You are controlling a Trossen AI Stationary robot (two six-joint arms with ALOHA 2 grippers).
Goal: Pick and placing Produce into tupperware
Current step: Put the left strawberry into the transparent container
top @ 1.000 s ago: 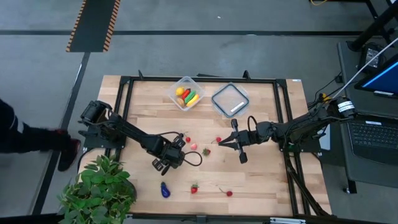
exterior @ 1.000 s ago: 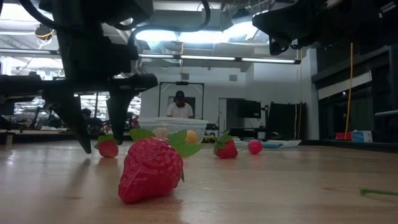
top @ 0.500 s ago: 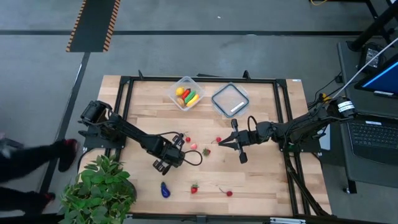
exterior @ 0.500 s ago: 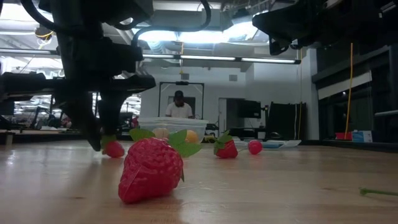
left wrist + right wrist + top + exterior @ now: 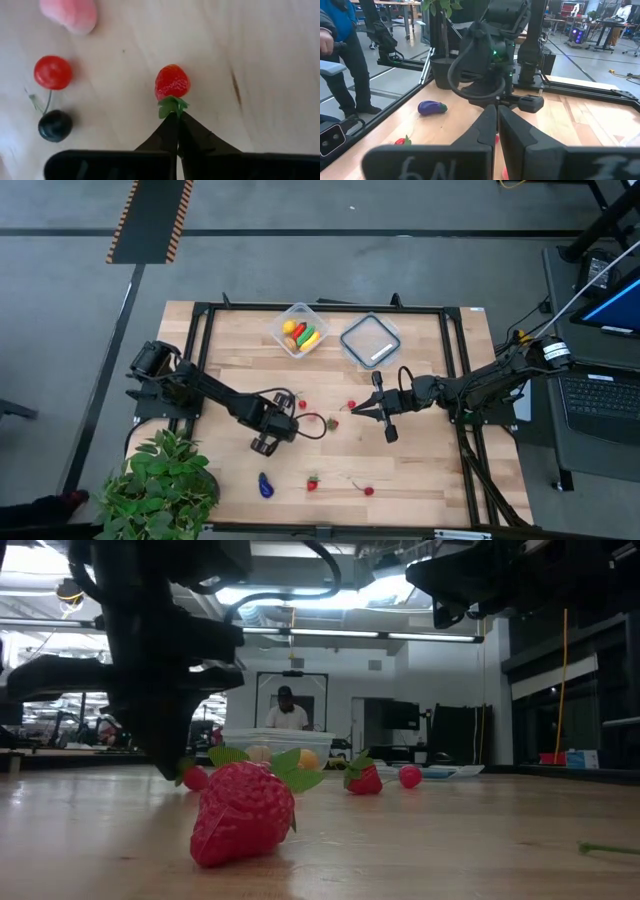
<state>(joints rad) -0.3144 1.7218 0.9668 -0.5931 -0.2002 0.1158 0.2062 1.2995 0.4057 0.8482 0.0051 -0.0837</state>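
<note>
A small red strawberry point(image 5: 171, 82) with a green leaf cap lies on the wooden table, left of centre; the low view shows the strawberry point(image 5: 196, 777) too. My left gripper point(image 5: 176, 116) points steeply down and is shut at that cap; in the high view my left gripper point(image 5: 288, 404) is left of centre. My right gripper point(image 5: 352, 413) hovers level over the middle of the table, shut and empty. The clear tupperware point(image 5: 298, 330) stands at the far edge and holds yellow, red, orange and green produce. More produce lies scattered on the table. My left gripper pinches the strawberry's green leaf cap point(image 5: 171, 106) between its two fingertips, at their very ends. The fingers come from above, slanting steeply down. The red body lies on the table just beyond the tips.
A red cherry point(image 5: 53, 72), a dark berry point(image 5: 55, 125) and a pink piece point(image 5: 70, 15) lie close by. A purple eggplant point(image 5: 265, 485), a strawberry point(image 5: 313, 482) and a cherry point(image 5: 367, 490) lie near the front edge. The lid point(image 5: 370, 340) sits beside the tub. A potted plant point(image 5: 160, 480) stands at the near left corner.
My left gripper has rolled about its own axis and shut, its fingers closing from either side onto the small strawberry's leaf cap. The strawberry has slid a little toward the table's right and stays on the table.
</note>
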